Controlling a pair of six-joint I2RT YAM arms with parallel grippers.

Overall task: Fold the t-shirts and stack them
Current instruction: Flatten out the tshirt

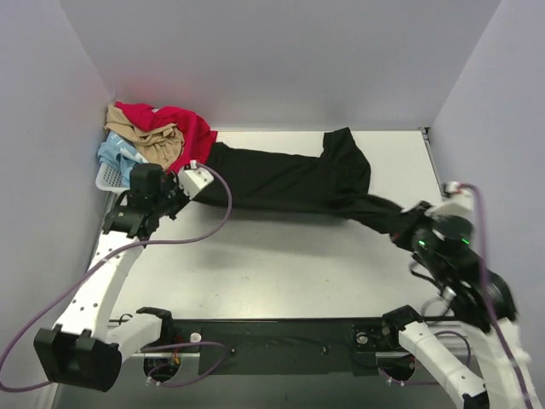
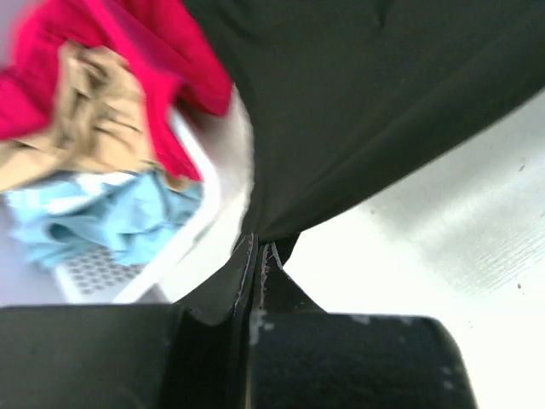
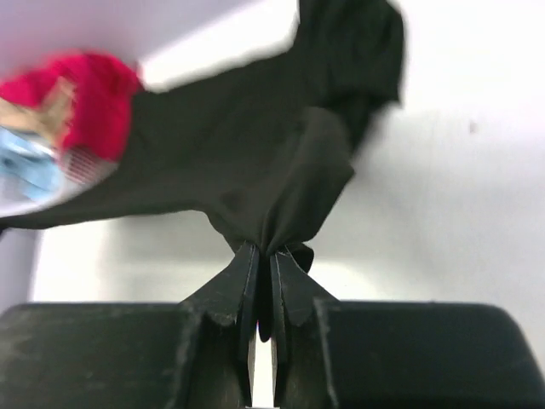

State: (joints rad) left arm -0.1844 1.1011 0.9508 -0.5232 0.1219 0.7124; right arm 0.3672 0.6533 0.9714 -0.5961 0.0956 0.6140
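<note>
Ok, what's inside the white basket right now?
The basket holds a red shirt, a tan shirt bunched against it and a pale blue shirt nearest the rim. Anything beneath them is covered, as is the basket's bottom.

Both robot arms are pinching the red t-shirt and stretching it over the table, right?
No, it's the black t-shirt. The left end effector and right end effector pinch it, stretched over the table, as both wrist views show. The red t-shirt lies in the pile.
</note>
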